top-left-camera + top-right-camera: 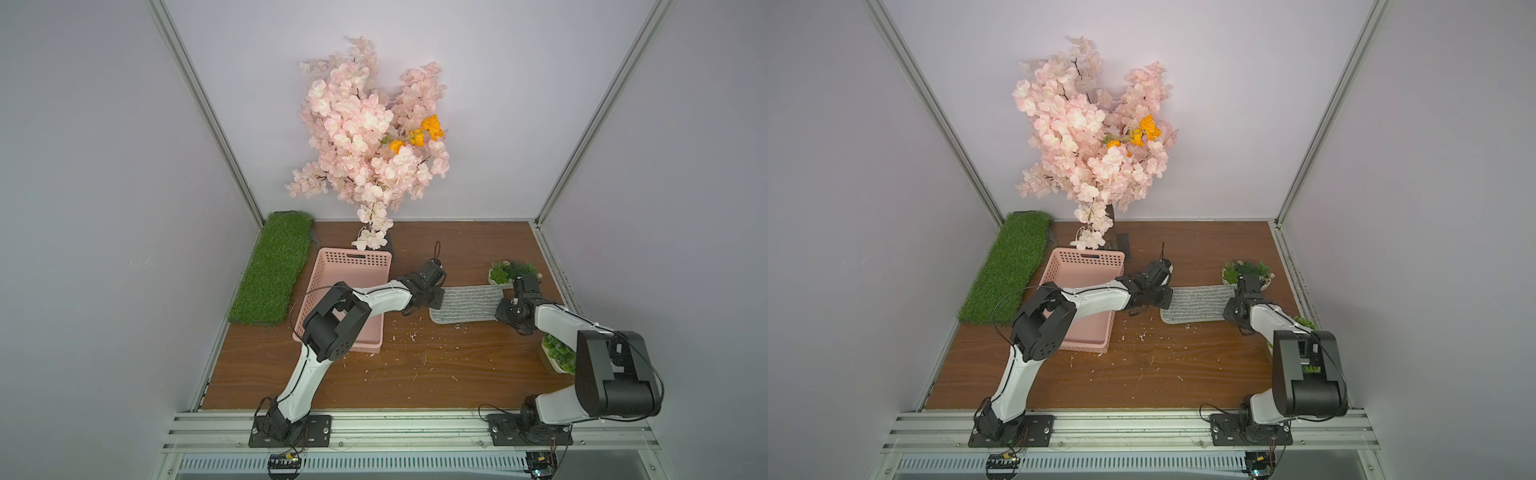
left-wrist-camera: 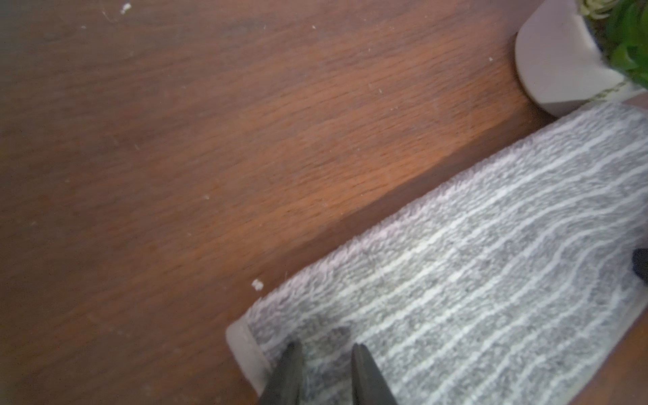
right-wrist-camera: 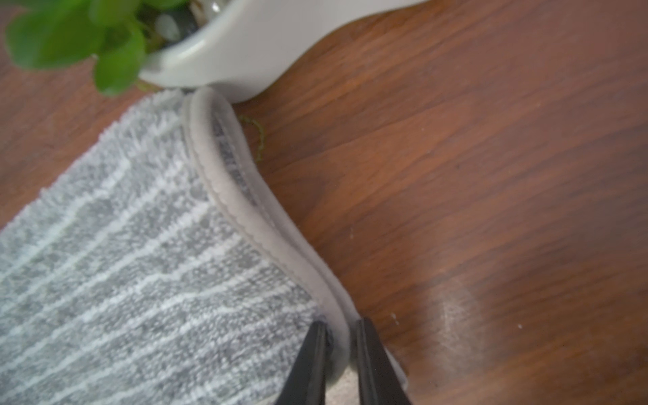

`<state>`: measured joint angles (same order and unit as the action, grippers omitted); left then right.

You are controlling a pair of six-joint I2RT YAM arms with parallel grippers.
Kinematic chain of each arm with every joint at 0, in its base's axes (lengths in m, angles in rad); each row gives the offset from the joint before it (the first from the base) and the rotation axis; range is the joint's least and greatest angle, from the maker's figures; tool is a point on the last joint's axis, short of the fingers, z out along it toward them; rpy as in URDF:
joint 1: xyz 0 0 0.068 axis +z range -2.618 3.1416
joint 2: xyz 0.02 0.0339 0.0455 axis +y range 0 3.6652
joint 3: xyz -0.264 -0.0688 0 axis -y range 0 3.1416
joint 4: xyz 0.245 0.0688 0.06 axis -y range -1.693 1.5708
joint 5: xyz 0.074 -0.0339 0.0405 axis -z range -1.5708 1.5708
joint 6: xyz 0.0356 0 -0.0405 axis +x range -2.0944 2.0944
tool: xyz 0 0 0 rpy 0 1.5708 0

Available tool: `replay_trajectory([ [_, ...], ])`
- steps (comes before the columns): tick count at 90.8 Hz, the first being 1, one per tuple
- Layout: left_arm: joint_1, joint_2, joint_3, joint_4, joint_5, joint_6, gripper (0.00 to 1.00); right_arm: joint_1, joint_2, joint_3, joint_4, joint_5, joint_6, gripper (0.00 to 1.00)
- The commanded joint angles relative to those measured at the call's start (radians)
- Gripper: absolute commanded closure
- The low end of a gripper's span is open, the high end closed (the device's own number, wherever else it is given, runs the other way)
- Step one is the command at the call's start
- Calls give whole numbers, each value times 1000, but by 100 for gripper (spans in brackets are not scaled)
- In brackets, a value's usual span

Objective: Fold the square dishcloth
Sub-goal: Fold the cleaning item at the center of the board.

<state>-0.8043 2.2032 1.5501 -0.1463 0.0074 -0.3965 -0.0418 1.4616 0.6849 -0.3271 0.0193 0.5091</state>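
The right gripper [image 3: 339, 331] pinches the hemmed edge of the square dishcloth [image 1: 467, 303], jaws narrow around it. The left gripper [image 2: 328, 350] sits on the opposite end, fingers slightly apart, nothing pinched between them. The dishcloth lies right of centre in both top views, on the wooden table [image 1: 415, 374], just beside a potted plant [image 1: 505, 276].

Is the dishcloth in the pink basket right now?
No, the square dishcloth lies on the wooden table, outside the pink basket.
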Motion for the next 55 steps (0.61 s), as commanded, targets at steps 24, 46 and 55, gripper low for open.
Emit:
replay_trajectory([
  [24, 27, -90, -135, -21, -137, -38, 72, 7, -33, -63, 2, -157, 1, 81],
  [46, 28, -128, -158, -7, -152, -30, 71, 20, -87, -110, -2, -213, -1, 77],
  [55, 29, -142, -149, -7, -137, -21, 66, 25, -110, -111, -11, -236, -7, 74],
])
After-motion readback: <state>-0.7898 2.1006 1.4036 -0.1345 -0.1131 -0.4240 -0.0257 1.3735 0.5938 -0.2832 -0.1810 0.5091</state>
